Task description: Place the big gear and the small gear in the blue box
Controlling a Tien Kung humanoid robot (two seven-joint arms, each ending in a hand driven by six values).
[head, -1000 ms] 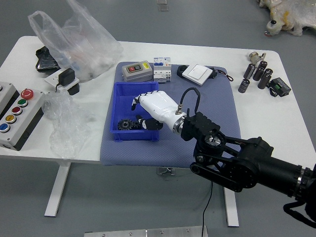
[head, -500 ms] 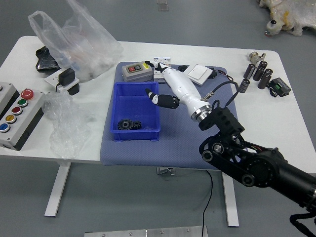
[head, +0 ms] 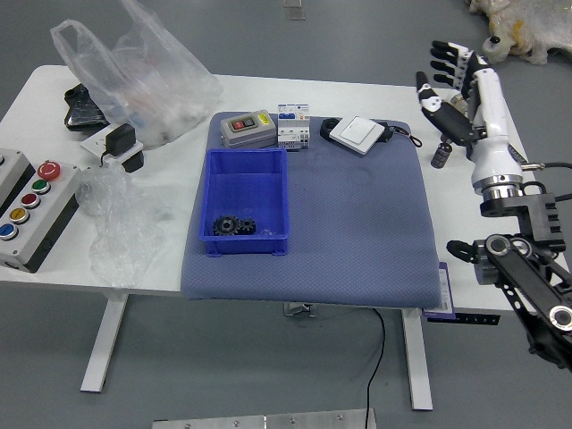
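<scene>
Gears both in blue box [head: 246, 154], box on mat [head: 357, 228] at mat's 9 o'clock. Big gear [head: 225, 225] at box's 7 o'clock, small gear [head: 248, 227] right beside it at 6 o'clock. Right hand [head: 444, 93] up at table's 2 o'clock, well apart from box: fingers extended, thumb apart, nothing gripped. Grey button case [head: 248, 130] at mat's 11 o'clock, white device [head: 357, 134] at 1. Button panel [head: 40, 214] at table's 9, clear plastic bag [head: 152, 76] at 10.
</scene>
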